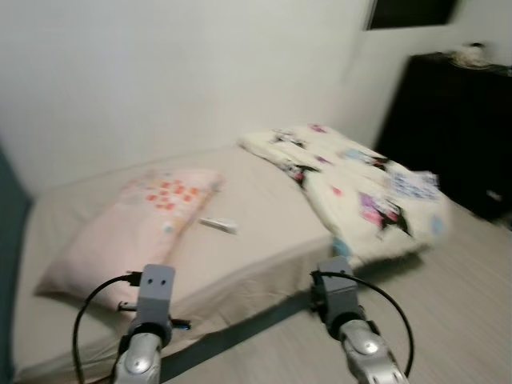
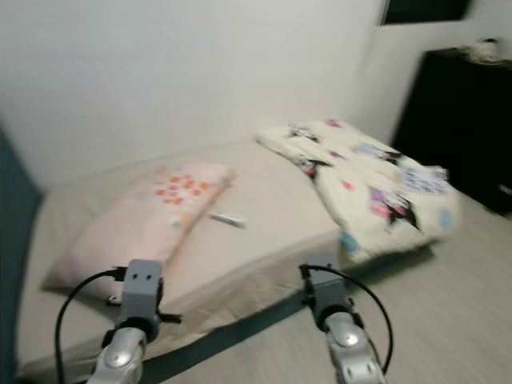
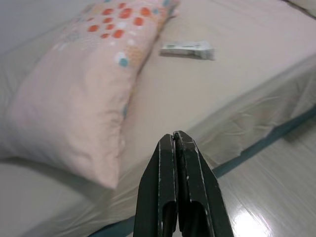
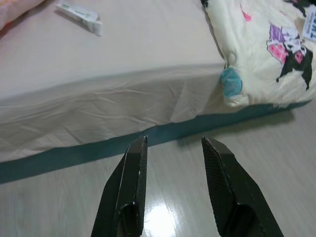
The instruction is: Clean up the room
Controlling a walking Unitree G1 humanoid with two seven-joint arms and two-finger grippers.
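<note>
A low bed (image 1: 264, 200) with a beige sheet lies ahead. On it rest a pink pillow (image 1: 136, 220) with orange dots, a small white tube-like item (image 1: 218, 225) beside the pillow, and a crumpled cream blanket (image 1: 360, 188) with cartoon prints lying along the right side. Both arms are raised before me, short of the bed's edge. My left gripper (image 3: 174, 140) is shut on nothing, pointing toward the pillow (image 3: 84, 84). My right gripper (image 4: 173, 145) stands open over the floor near the bed's teal base (image 4: 98, 150).
A tall black cabinet (image 1: 456, 128) stands at the right with something pale on top. A white wall runs behind the bed. Light wooden floor (image 1: 448, 304) stretches to the right of the bed.
</note>
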